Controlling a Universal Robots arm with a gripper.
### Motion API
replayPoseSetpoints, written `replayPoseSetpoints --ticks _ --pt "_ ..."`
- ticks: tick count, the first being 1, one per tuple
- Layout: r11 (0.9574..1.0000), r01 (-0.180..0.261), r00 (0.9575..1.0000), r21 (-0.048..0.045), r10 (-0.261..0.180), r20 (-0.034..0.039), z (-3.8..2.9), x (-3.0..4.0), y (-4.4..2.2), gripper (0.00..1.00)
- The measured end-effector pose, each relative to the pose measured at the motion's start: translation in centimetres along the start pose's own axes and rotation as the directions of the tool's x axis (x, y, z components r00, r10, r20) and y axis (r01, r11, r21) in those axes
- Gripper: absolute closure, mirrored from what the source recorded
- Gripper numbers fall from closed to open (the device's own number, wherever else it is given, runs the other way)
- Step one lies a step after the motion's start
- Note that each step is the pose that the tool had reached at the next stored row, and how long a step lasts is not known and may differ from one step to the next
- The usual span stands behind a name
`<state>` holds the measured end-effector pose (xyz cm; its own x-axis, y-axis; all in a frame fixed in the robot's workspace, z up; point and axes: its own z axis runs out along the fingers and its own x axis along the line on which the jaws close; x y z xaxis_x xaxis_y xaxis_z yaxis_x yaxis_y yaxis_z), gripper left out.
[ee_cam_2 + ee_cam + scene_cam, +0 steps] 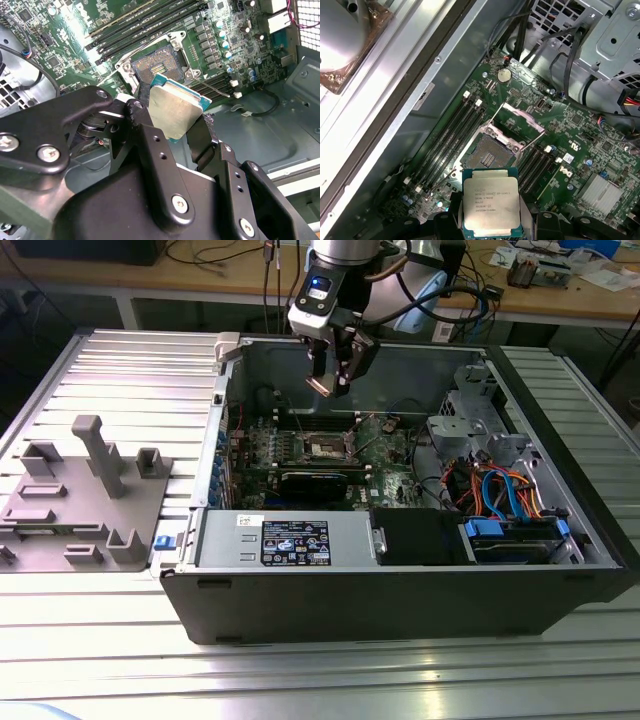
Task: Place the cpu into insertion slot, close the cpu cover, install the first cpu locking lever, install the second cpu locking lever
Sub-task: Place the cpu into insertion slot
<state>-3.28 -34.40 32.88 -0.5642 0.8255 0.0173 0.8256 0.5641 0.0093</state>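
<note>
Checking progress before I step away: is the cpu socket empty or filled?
Empty. The insertion slot shows bare contacts, the cpu cover stands open, and the gripper holds the cpu above it.

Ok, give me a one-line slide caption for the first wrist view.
Gripper holds the cpu above the open insertion slot, cpu cover raised.

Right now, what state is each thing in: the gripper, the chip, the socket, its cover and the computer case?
Gripper, shut on the chip.
Chip, held in the air, not seated.
Socket, empty, contacts exposed.
Cover, swung up, open.
Computer case, lying flat, side panel off.
</note>
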Motion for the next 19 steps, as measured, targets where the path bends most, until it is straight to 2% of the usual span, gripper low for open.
replayPoseSetpoints --ticks 14,19 --pt "0.9999 -0.014 0.9999 -0.0003 0.014 0.0001 0.0 0.0 0.0 0.46" --pt "0.9993 -0.036 0.9993 -0.0006 0.036 0.0003 0.0 0.0 0.0 0.46"
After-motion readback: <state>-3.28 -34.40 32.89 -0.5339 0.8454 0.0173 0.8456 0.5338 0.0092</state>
